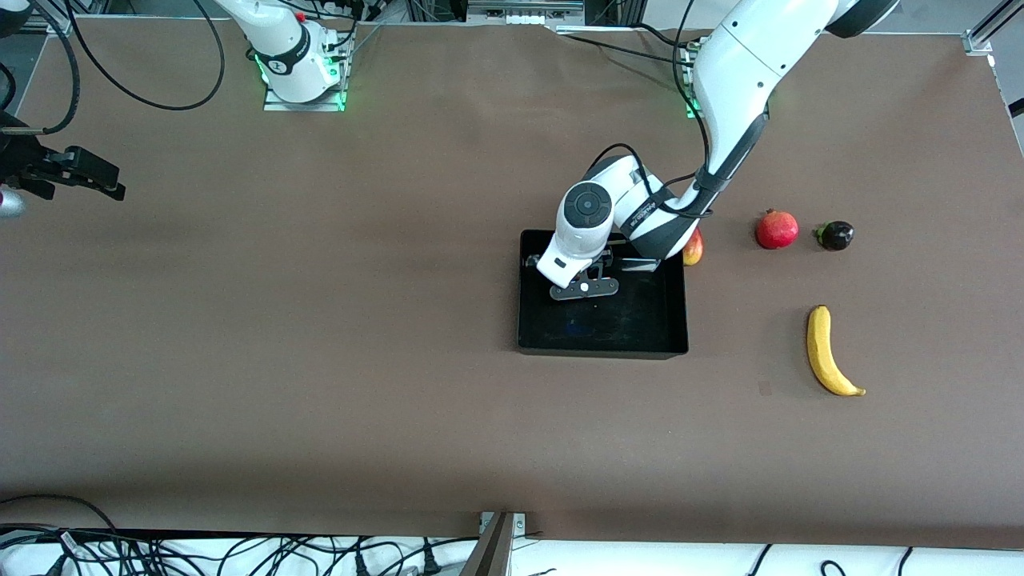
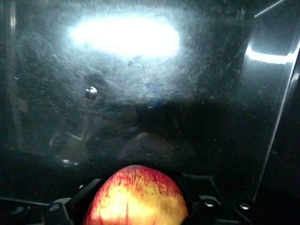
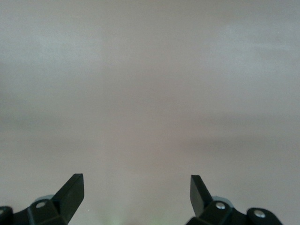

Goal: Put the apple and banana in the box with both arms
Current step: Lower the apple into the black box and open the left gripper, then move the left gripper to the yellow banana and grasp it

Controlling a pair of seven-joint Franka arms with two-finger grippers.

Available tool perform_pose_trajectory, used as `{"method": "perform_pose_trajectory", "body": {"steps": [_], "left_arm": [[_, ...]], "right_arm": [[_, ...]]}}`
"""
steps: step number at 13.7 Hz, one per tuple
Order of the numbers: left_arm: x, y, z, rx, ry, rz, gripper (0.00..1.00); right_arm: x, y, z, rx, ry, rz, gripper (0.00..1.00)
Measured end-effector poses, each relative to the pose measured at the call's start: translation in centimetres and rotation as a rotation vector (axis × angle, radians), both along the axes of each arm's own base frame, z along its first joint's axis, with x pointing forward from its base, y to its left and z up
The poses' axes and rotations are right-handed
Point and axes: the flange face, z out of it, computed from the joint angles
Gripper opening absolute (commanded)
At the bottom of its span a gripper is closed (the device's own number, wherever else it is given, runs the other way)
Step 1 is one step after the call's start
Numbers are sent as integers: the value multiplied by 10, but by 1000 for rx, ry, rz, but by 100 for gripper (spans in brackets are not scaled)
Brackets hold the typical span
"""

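Note:
The red apple point(image 2: 136, 201) with yellow streaks sits between the fingers point(image 2: 80, 199) of my left gripper point(image 2: 137, 194), which is shut on it. In the front view that gripper point(image 1: 585, 282) is low inside the black box point(image 1: 602, 347), and its hand hides the apple. The left wrist view looks at the box's glossy floor point(image 2: 187, 93) close below. The yellow banana point(image 1: 827, 353) lies on the table toward the left arm's end, nearer the front camera than the box. My right gripper point(image 1: 96, 176) waits at the right arm's end of the table, open point(image 3: 136, 187) and holding nothing.
A red-yellow oval fruit point(image 1: 693, 246) lies against the box's outer wall, partly under the left arm. A plain red round fruit point(image 1: 777, 230) and a small dark fruit point(image 1: 834, 235) sit farther from the front camera than the banana.

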Motion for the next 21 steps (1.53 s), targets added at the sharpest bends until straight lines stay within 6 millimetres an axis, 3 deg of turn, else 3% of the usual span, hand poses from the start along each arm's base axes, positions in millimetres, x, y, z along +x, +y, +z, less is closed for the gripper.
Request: {"method": "perform_pose_trajectory", "body": {"steps": [1,2,8,10,12,14,15,17,21], "left_arm": [[-1,0,0,-1,-6,-6,41],[-1,-1,0,3,-11,-16,99],[5,4,6,29,-11,-2,100],[25,12,43,71,-7,27,100],[50,29,98,86,-28,67,100],[72,64,140,90,-51,92,100],[82,84,150,95,-55,94,100],[103,130,154,99,-44,72,100],[139,238,139,100,1,9,100]], "right_arm": [[1,0,0,0,4,0,100],[2,0,0,0,4,0,100],[4,1,4,0,-14,1,100],[4,3,6,0,-19,5,100],[4,5,7,4,-22,8,100],[5,9,7,21,-26,10,100],[5,11,7,23,-29,13,100],[6,15,8,22,-34,21,100],[6,15,9,20,-36,21,100]]}}
